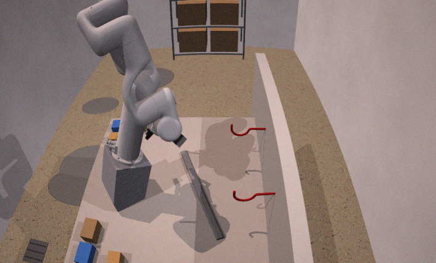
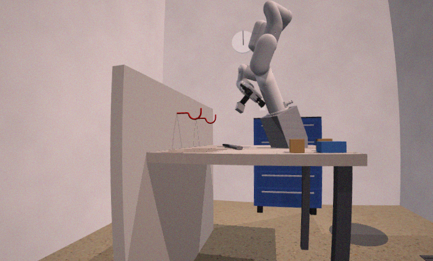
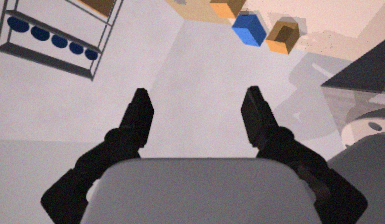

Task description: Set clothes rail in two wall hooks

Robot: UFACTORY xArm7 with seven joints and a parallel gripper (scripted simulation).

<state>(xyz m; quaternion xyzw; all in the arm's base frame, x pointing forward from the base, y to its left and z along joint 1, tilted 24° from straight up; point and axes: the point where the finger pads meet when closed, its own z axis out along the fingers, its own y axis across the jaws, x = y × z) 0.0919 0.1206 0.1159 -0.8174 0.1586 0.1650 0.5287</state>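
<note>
A grey rail [image 1: 201, 194] lies flat on the table [image 1: 141, 235], left of two red hooks [image 1: 246, 131] on the wall [image 1: 275, 107], while the raised claw [image 3: 197, 107] gapes open, holding nothing.

You are looking at a workshop or storeroom. A metal shelf rack [image 1: 173, 39] with cardboard boxes [image 1: 191, 13] stands at twelve o'clock, and a blue drawer cabinet [image 2: 312, 181] sits behind the worktable [image 2: 257, 158].
</note>
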